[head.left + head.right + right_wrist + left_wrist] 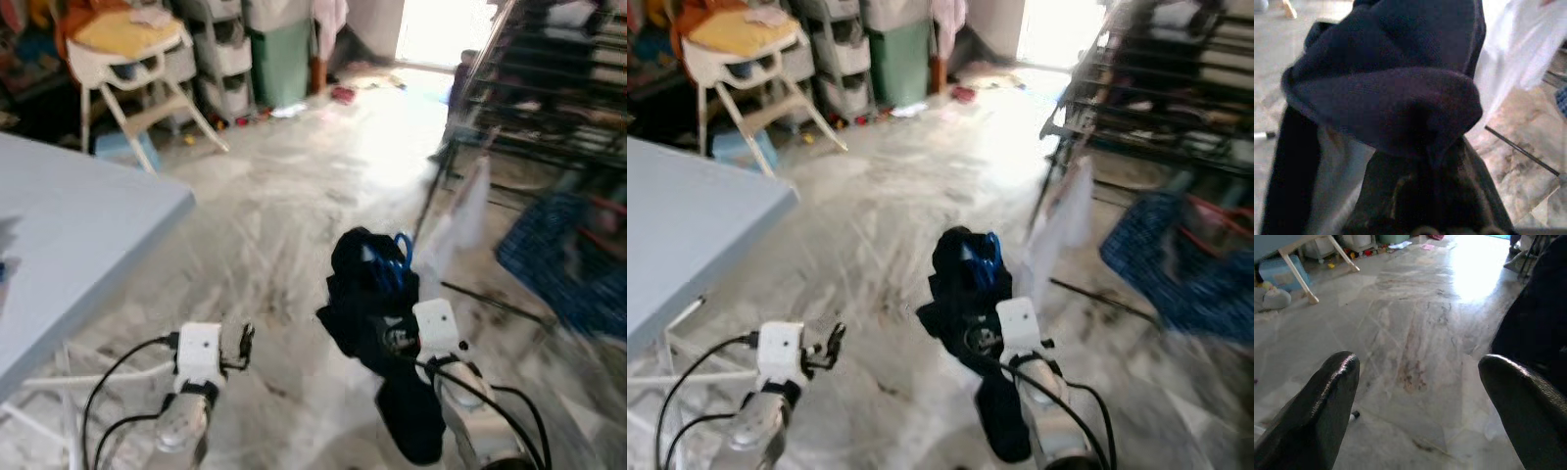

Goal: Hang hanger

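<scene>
Up front, right hand (pixel 392 328) grips garment-draped blue hanger (pixel 400 257); left hand (pixel 1420 406) gapes.

Pale marble floor (pixel 294 196) w/ grey veining, bright glare nr the doorway. On it: white high chair (pixel 137 73) far left, blue box (pixel 122 147) beside it, small toys/scraps (blurred) along back wall. Light blue table (pixel 69 235) stands at left.

The floor (pixel 294 196) looks like polished, veined marble with a glossy glare, the dark garment (pixel 367 294) is matt knitted cloth, and the left gripper's fingers (pixel 1317 416) are shiny black plastic.
</scene>
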You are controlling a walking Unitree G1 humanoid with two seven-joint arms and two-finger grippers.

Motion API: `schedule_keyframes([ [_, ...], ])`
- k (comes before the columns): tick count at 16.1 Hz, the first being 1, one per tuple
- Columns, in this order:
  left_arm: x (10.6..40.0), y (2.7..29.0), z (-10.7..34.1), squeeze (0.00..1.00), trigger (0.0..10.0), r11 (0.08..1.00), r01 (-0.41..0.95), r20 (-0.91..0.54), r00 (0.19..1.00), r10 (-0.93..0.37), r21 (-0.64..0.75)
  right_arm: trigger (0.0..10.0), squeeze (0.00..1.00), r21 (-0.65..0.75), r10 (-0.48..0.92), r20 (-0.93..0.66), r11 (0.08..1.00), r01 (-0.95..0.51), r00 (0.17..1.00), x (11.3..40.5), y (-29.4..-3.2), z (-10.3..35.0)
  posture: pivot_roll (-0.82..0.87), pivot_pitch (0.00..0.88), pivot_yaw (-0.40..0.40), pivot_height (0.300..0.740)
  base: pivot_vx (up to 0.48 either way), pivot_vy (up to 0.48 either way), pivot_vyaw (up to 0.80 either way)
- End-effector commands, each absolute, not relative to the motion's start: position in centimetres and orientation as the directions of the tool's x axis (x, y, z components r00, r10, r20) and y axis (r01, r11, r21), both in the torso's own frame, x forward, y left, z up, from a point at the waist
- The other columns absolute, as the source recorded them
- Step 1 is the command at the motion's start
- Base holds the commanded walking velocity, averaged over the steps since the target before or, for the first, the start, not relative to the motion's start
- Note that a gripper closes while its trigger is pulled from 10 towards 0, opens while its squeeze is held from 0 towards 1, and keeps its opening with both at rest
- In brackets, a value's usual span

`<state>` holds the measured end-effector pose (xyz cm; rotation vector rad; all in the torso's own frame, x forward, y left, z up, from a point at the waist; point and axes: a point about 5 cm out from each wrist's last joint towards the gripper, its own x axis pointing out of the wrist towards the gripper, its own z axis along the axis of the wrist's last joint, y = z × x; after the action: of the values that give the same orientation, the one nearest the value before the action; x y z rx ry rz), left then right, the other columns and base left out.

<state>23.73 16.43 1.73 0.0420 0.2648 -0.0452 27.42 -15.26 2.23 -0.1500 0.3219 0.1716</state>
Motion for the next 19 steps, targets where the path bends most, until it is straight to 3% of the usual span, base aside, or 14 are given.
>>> schedule_keyframes([
  [1,23.7,16.5,1.7,0.0,10.0,0.998,0.042,-0.266,0.963,-0.029,0.044,10.0,0.0,-0.102,0.16,-0.277,0.976,-0.195,0.947,27.9,-15.0,3.2,-0.06,0.0,0.012,0.74,-0.334,0.0,0.0],
  [11,23.7,16.6,1.5,0.0,10.0,0.997,0.048,-0.272,0.962,-0.031,0.055,10.0,0.0,-0.076,0.207,-0.266,0.969,-0.235,0.941,28.1,-14.3,3.3,-0.06,0.0,0.017,0.74,-0.336,0.0,0.0],
  [14,23.8,16.5,1.8,0.0,10.0,0.996,0.067,-0.247,0.968,-0.051,0.054,10.0,0.0,-0.074,0.224,-0.261,0.965,-0.251,0.939,28.0,-14.1,3.3,-0.06,0.0,0.018,0.74,0.0,0.0,0.0],
  [19,24.1,16.3,1.9,0.0,10.0,0.995,0.085,-0.241,0.968,-0.07,0.053,10.0,0.0,-0.072,0.237,-0.259,0.962,-0.264,0.936,28.1,-14.0,3.3,-0.06,0.0,0.019,0.74,0.0,0.0,0.73],
])
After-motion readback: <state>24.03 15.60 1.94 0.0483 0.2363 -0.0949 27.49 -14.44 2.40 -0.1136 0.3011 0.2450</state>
